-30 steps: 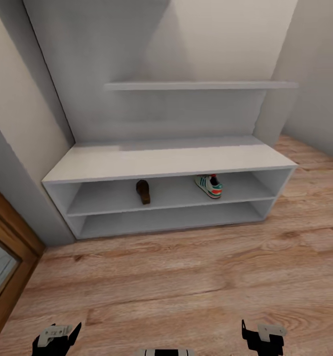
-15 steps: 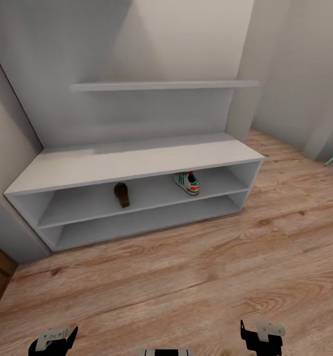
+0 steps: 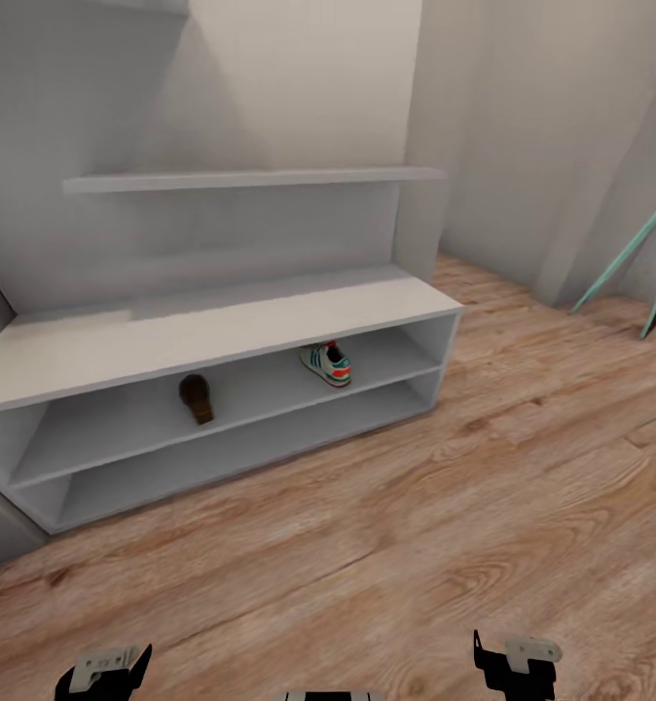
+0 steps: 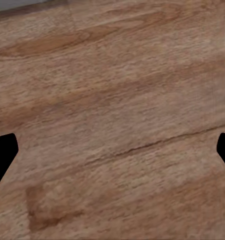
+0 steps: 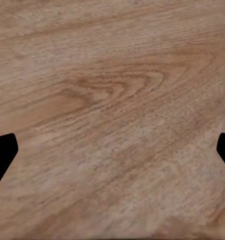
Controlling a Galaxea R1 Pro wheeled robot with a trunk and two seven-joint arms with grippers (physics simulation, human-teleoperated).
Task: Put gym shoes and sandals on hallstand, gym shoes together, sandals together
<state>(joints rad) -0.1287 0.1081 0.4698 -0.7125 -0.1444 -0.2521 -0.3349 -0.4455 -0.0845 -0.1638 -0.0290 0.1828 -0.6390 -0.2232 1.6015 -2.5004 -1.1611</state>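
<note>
1. Left gripper point(image 4: 112, 150): the fingers are spread wide apart with nothing between them; bare floor point(image 4: 112, 75) is seen past the dark fingertips point(image 4: 2, 150) in the left wrist view.
2. Right gripper point(image 5: 112, 150): the fingers are likewise held apart and empty over the planks, as the right wrist view shows. Both grippers are seen low at the near edge of the head view, left point(image 3: 102, 670) and right point(image 3: 515, 662).
3. Rack point(image 3: 221, 326): it is now seen further left and more obliquely than a second ago, while the shoes have kept their places on it. The shift is therefore read as a turn of the camera toward the right, not as a move of the things.
4. Sandal point(image 3: 197, 397): one is lying on the upper open shelf, left of centre.
5. Gym shoe point(image 3: 326, 363): one is lying on the same shelf, to the right, well apart from the sandal.
6. Inference: one shoe of each pair is judged already placed; the turn is taken as a search for the remaining two along the corridor at right.
</note>
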